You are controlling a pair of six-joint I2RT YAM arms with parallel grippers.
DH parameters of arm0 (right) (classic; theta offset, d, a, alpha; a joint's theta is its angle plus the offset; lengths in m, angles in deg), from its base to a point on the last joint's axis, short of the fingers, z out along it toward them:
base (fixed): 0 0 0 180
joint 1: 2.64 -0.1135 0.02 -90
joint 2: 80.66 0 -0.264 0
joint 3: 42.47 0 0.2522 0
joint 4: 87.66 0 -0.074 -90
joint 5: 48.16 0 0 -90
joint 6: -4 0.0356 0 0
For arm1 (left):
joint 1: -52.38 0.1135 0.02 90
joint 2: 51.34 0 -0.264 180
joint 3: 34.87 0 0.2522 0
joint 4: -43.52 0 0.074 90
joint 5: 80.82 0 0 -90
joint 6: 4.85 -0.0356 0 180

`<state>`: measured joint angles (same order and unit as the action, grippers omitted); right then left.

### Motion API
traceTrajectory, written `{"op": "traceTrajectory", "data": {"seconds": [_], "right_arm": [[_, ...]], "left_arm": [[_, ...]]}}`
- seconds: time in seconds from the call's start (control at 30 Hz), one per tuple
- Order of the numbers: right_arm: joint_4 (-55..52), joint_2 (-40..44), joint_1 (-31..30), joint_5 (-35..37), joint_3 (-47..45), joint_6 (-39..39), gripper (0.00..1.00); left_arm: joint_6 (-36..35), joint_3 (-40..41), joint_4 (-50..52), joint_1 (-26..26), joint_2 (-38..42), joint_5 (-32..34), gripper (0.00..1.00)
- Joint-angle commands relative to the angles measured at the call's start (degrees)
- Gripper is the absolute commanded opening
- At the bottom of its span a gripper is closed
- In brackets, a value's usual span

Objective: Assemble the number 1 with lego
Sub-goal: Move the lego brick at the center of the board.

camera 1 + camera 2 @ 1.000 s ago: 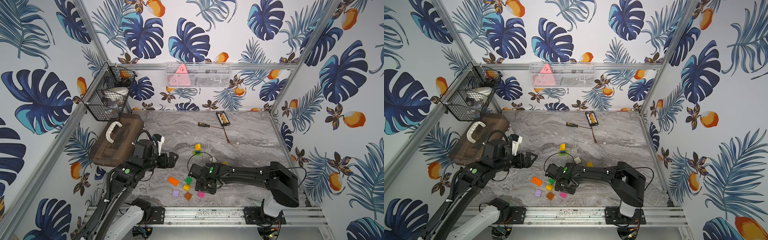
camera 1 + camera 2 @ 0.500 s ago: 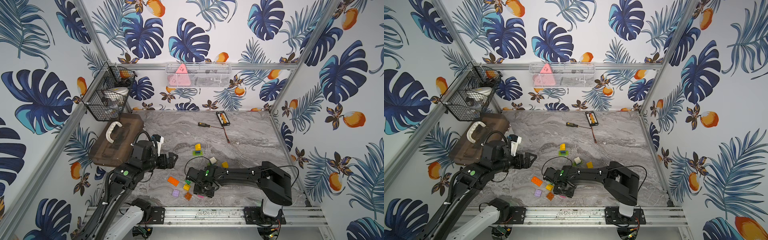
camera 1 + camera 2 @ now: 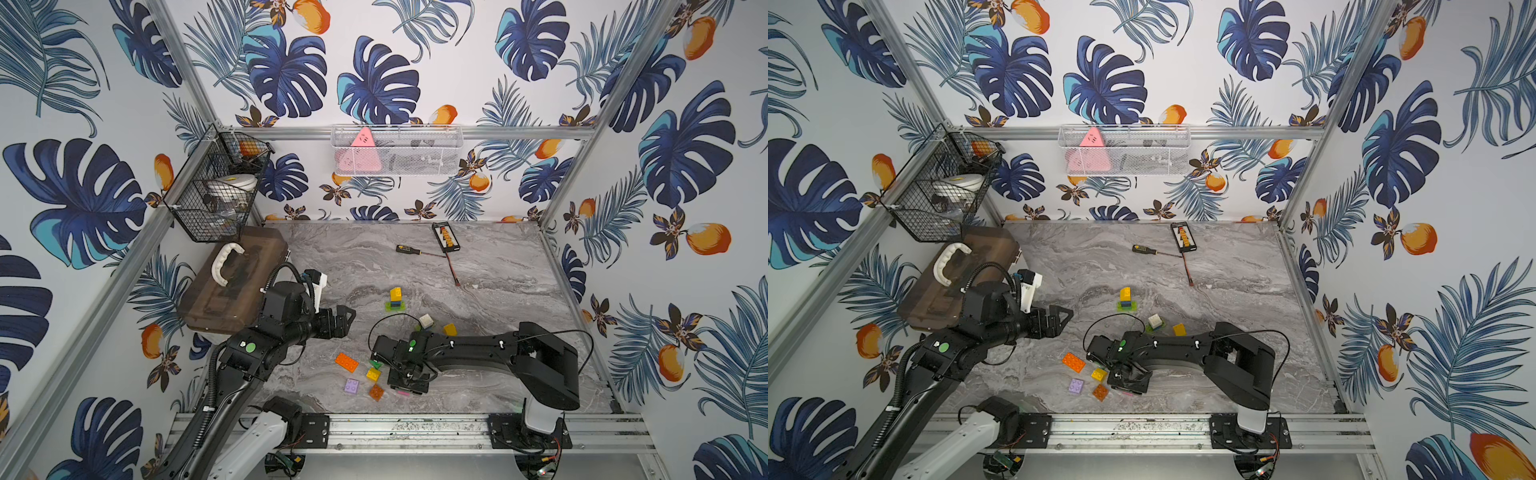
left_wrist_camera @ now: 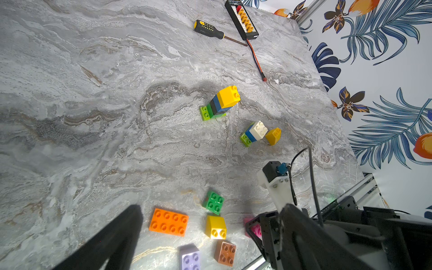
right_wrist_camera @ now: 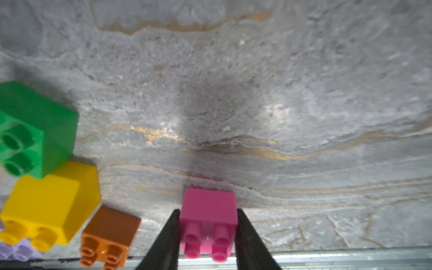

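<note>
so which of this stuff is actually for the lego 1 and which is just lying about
For the job: pink brick, long orange brick, green brick, yellow brick, purple brick, small orange brick, yellow-topped stack, white-topped stack, lone yellow brick.

Just lying about: screwdriver, connector board, brown case, black wire basket, white mesh tray.

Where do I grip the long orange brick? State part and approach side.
I'd take the long orange brick across its narrow width, on its two long side walls, from straight above: it lies flat, studs up, long walls free; the yellow brick sits off one short end.
</note>
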<state>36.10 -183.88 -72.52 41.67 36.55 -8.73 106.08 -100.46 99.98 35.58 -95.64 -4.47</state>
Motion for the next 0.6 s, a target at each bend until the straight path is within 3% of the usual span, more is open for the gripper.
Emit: {"op": "traceTrajectory", "data": {"seconds": [0.0, 0.37, 0.57], "right_arm": [[-2.1, 1.5, 2.3, 1.9, -2.2, -1.5, 0.38], [-5.2, 2.7, 12.3, 3.1, -3.6, -15.3, 0.39], [-5.3, 2.4, 13.2, 2.9, -3.9, -17.8, 0.48]], "left_arm": [[0.1, -0.2, -0.4, -0.1, 0.0, 0.4, 0.99], [0.0, -0.3, -0.3, -0.6, -0.7, 0.6, 0.99], [0.0, -0.3, -0.3, -0.6, -1.1, 0.6, 0.99]]}}
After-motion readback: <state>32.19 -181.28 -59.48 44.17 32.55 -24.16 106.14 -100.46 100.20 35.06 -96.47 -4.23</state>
